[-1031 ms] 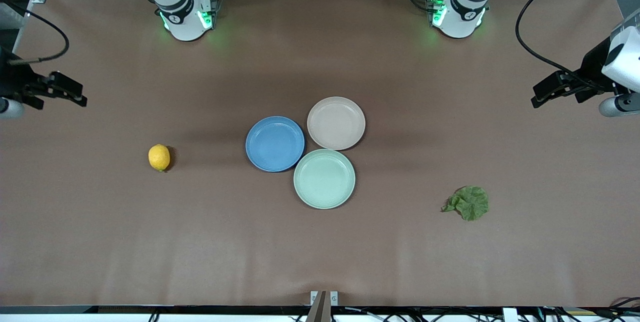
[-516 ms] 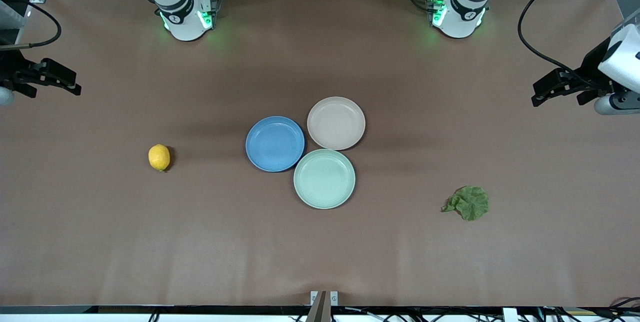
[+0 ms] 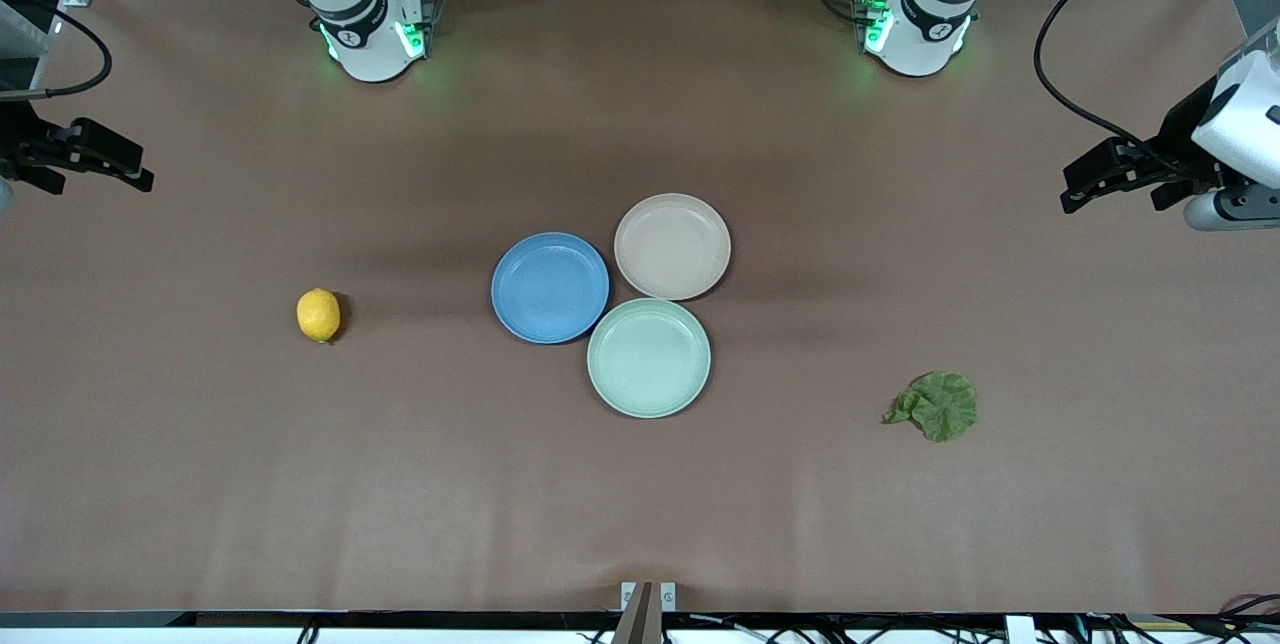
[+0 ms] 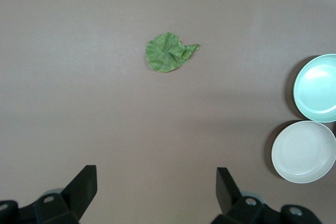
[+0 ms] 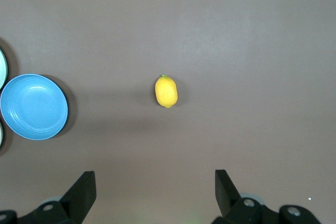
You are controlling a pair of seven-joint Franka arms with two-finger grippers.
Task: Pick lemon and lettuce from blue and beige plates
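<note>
Lemon (image 3: 318,314): on bare table toward the right arm's end, well apart from blue plate (image 3: 550,287). Lettuce (image 3: 938,406): flat toward the left arm's end, open cloth all around. Beige plate (image 3: 672,246) nearly touches the blue plate. Right gripper (image 3: 125,169), left gripper (image 3: 1090,186): raised over the table ends, jaws spread, holding nothing, far from both items.

Left gripper (image 3: 1082,186), right gripper (image 3: 125,161) raised, jaws open

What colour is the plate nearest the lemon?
Medium blue: the round rimmed plate, clearest in the front view.
</note>
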